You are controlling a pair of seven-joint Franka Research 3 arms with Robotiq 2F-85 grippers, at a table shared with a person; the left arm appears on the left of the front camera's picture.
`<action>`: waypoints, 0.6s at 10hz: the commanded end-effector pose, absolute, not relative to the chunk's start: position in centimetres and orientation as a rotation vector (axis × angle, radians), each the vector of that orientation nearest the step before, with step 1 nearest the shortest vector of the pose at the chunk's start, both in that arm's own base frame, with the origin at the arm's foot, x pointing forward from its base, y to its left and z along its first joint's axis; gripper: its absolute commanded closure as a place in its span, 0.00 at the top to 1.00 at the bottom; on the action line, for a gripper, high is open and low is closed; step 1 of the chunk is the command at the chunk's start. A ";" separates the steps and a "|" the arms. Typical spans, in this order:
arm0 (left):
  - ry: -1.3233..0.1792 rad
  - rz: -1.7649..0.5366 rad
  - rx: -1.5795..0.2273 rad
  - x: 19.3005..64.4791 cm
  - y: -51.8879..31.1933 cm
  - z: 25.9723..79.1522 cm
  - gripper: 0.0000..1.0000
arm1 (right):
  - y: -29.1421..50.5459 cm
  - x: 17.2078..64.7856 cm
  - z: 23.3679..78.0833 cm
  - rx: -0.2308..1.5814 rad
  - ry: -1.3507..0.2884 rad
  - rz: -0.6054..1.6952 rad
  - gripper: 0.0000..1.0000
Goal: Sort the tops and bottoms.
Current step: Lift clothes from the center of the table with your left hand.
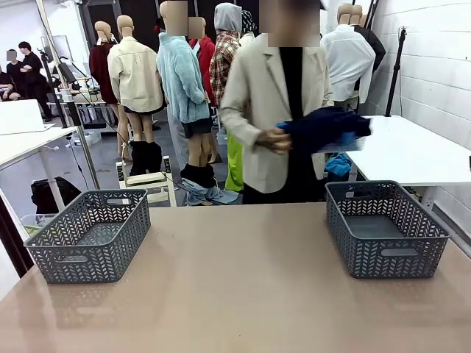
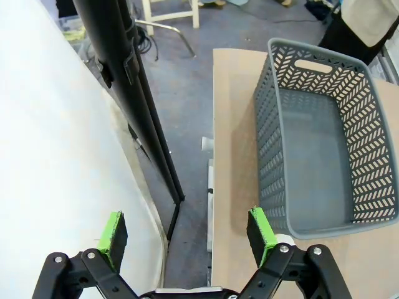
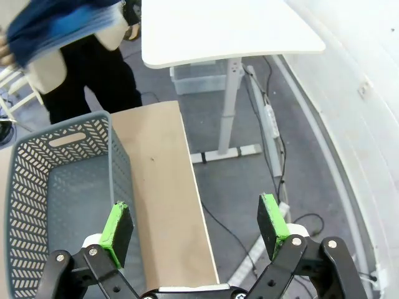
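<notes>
Bottoms (image 1: 324, 123): dark navy fabric, bundled and held at chest height by the person (image 1: 276, 88) standing at the far side of the table (image 1: 243, 294). Tops (image 1: 346, 142): bright blue fabric showing at the lower right edge of the same bundle, pressed under the navy. How many garments are in the bundle cannot be told. The person's hand (image 1: 272, 140) grips the bundle at its left end. The bundle is in the air, above and behind the right basket (image 1: 394, 257), and touches neither the basket nor the table. In the right wrist view it is a blurred blue and navy mass (image 3: 56, 25) at the top left corner.

The right basket, grey with an openwork wall, stands near the table's right edge, its bare floor visible. The left basket (image 1: 81, 265), of the same make, stands near the left edge, well apart from the other.

Left gripper (image 2: 187, 240): released, jaws wide, nothing between the green pads, over the table's left edge just beside the left basket (image 2: 271, 149).

Right gripper (image 3: 196, 224): released, jaws wide, nothing held, over the table's right edge beside the right basket (image 3: 37, 180).

A white table (image 1: 412, 154) stands behind and to the right
</notes>
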State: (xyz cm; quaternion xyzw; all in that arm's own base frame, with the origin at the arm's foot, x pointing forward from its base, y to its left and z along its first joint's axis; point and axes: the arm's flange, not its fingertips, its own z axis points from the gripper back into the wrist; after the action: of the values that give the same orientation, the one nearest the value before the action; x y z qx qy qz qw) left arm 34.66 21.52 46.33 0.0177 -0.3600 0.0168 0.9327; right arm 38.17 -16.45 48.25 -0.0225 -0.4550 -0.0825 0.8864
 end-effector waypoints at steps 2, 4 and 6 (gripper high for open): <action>-0.735 0.051 0.028 34.6 21.5 46.3 1.00 | -16.4 38.0 48.3 -0.039 -0.938 -0.178 1.00; -0.735 0.051 0.028 34.6 21.5 46.3 1.00 | -16.4 38.0 48.3 -0.039 -0.938 -0.178 1.00; -0.735 0.051 0.028 34.6 21.5 46.3 1.00 | -16.4 38.0 48.3 -0.039 -0.938 -0.178 1.00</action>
State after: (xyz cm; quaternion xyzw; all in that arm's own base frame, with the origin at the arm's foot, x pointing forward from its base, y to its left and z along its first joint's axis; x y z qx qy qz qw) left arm 34.66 21.51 46.34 0.0177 -0.3600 0.0167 0.9327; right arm 38.17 -16.46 48.26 -0.0226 -0.4550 -0.0826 0.8864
